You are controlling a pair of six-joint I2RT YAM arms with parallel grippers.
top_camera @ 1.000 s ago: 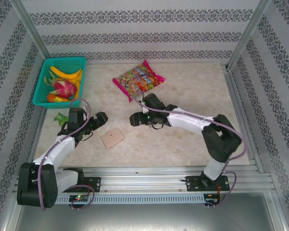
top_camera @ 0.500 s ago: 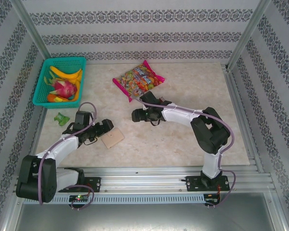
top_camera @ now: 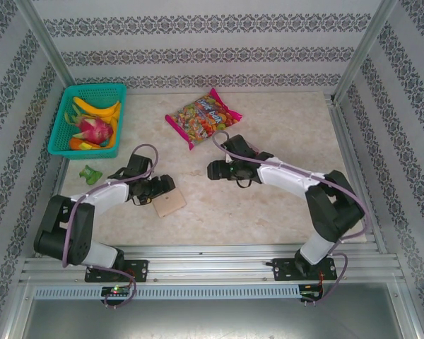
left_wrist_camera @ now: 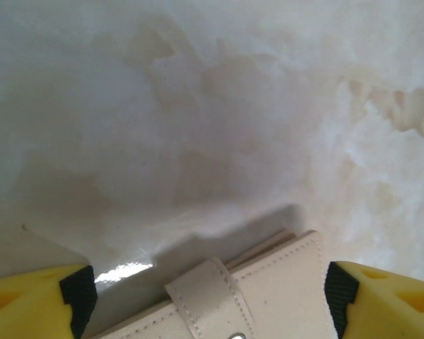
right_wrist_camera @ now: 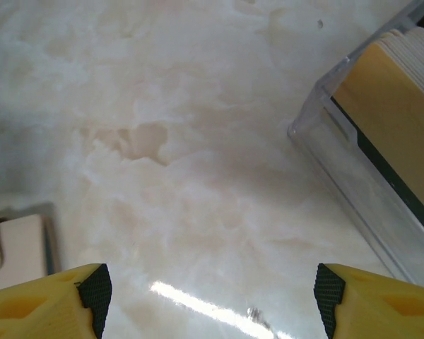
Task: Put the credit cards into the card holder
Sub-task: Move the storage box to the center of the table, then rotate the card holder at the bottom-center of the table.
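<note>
The card holder (top_camera: 171, 205) is a tan, nearly square wallet lying shut on the table, its strap (left_wrist_camera: 210, 295) facing up. My left gripper (top_camera: 157, 191) reaches it from the left. Its jaws are open and straddle the holder's (left_wrist_camera: 283, 282) end. The right fingertip (left_wrist_camera: 339, 296) is close to the holder's edge, while the left fingertip (left_wrist_camera: 78, 300) stands apart from it. My right gripper (top_camera: 215, 169) hovers open over bare table with nothing between its fingers (right_wrist_camera: 212, 296). The credit cards (right_wrist_camera: 403, 120) stand packed in a clear rack (right_wrist_camera: 353, 176), the front one tan.
A colourful candy bag (top_camera: 203, 116) lies at the back middle. A teal basket (top_camera: 60, 134) of toy fruit stands at the back left, with a small green object (top_camera: 90, 174) in front of it. The card holder's corner (right_wrist_camera: 18, 244) shows at the left of the right wrist view.
My left gripper has swung right and down to the card holder and now straddles it, jaws narrowing a little. The right gripper has drifted right. The holder shifted slightly.
</note>
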